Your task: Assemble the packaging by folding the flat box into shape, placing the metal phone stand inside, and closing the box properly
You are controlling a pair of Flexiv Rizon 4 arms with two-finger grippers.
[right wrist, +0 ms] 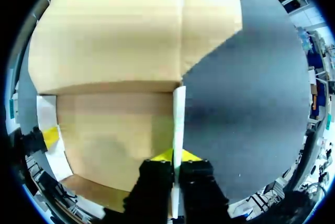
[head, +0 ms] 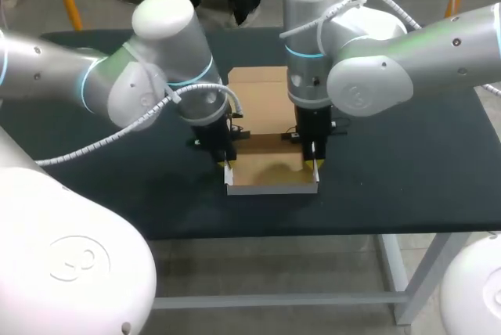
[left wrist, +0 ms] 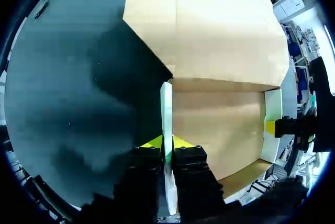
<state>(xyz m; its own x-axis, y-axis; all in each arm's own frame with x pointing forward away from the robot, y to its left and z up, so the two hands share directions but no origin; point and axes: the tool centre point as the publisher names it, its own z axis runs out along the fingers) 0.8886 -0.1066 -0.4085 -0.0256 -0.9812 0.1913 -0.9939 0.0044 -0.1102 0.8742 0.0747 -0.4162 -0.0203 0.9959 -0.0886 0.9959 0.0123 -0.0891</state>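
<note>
One dark table point(head: 407, 155) is carrying everything, and the two big grey-and-white arms are hanging over its middle, the left arm point(head: 117, 84) coming in from the left side and the right arm point(head: 391, 61) from the right. Between them the cardboard box point(head: 270, 171) is sitting half formed near the front edge of the table, brown on the inside and white on the outside, with its open top facing up. Behind it the wide lid flap point(head: 262, 96) is lying flat on the table, joined to the back of the box and stretching away toward the far edge. A low front wall point(head: 272, 189) is standing up at the near side. The left side wall point(left wrist: 166, 114) is standing upright on edge, and the left gripper point(left wrist: 167, 143) is pinching it from above, one yellow tip pressing on the outer face and one on the inner. The right side wall point(right wrist: 178, 114) is standing upright in the same way, and the right gripper point(right wrist: 177, 156) is clamping it between its two yellow tips, one on each face. Both grippers are pointing straight down, facing each other across the brown floor of the box.
</note>
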